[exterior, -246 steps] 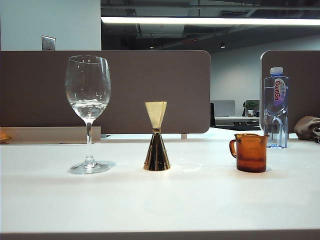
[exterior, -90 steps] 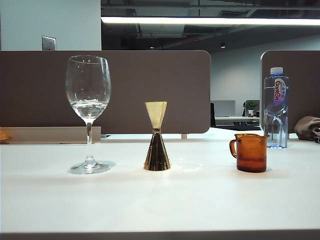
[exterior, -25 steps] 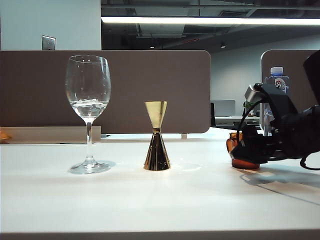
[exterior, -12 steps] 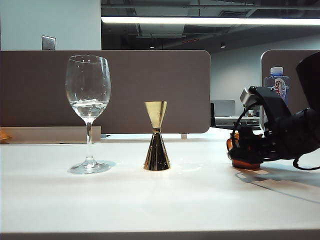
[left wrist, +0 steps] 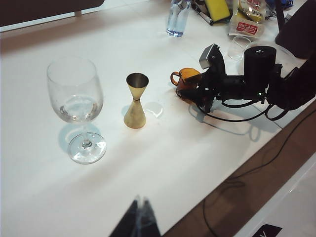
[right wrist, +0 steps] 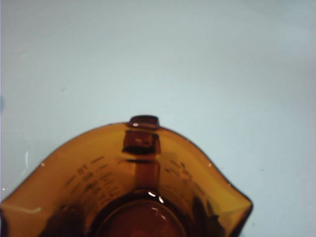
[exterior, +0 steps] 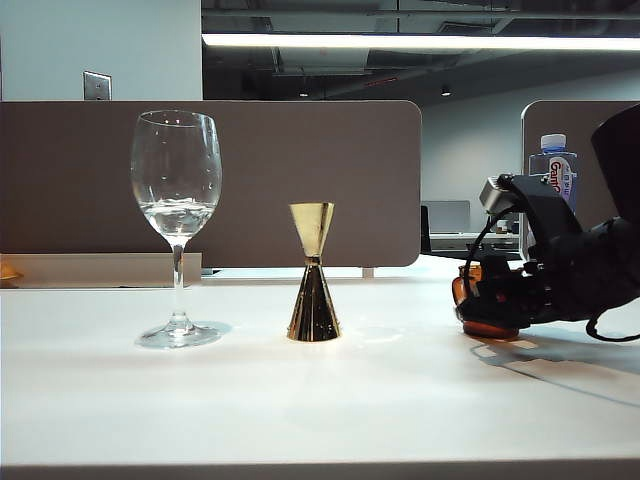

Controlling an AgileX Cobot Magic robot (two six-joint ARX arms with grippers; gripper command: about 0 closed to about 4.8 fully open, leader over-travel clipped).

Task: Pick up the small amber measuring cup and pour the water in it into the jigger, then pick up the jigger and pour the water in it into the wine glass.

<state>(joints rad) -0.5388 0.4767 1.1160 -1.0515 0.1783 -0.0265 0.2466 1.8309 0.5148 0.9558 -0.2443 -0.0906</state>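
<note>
We find the right gripper (exterior: 478, 300) low at the table's (exterior: 320, 400) right side in the ext. view, black body level, fingers reaching round the small amber measuring cup (exterior: 487, 300). From the left wrist cam the same gripper (left wrist: 196, 89) sits against the cup (left wrist: 186, 81), jaws either side of it; whether they press the glass or stand just off it we cannot tell, so grip unconfirmed. The cup's foot appears to rest on the table. The right wrist cam shows only the cup (right wrist: 133, 192) from above, close up, handle (right wrist: 143, 131) pointing away, no fingers in shot. Left gripper (left wrist: 139, 217): dark fingertips at the frame edge over the near table edge, well apart from all items, tips close together w/ only a slim gap. Moving outward: jigger (exterior: 313, 285) stands upright mid-table, well left of the cup; wine glass (exterior: 177, 220) upright further left, some water (exterior: 177, 215) in the bowl. A small wet patch (left wrist: 154, 108) lies on the table just beside the jigger (left wrist: 135, 101). Plastic bottle (exterior: 553, 175) stands behind the right arm.
</note>
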